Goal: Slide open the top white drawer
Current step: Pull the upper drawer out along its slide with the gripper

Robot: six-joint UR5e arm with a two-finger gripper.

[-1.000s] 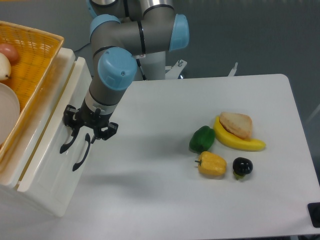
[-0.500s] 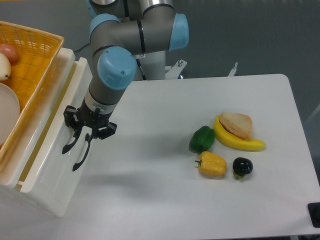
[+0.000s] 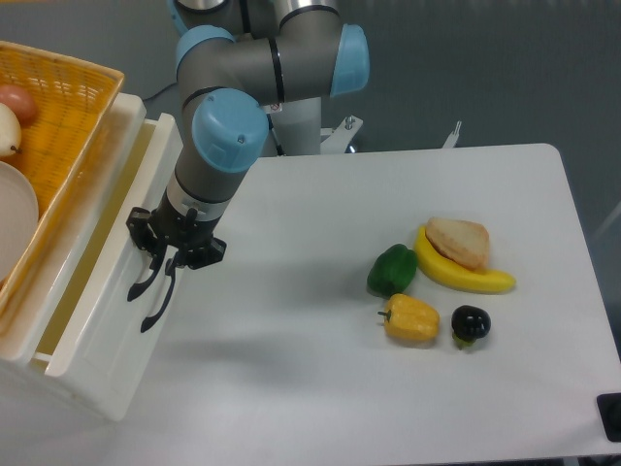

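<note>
White tabletop [image 3: 320, 388] carries, nearest, a yellow pepper [image 3: 410, 318] and a small black fruit [image 3: 471, 323], then a green pepper [image 3: 392, 269] and a banana [image 3: 462, 275] with a bun [image 3: 459, 241] resting on it. At the left edge stands a white cabinet. Its top drawer [image 3: 114, 257] sits pulled partway out, a strip of its pale inside showing. The hand [image 3: 165, 260] is at this drawer's white front [image 3: 143, 282], fingers apart. An orange basket [image 3: 49, 146] rests on the cabinet, holding a white plate [image 3: 15, 218] and round foods. Farthest back rises the grey and blue arm [image 3: 257, 68].
</note>
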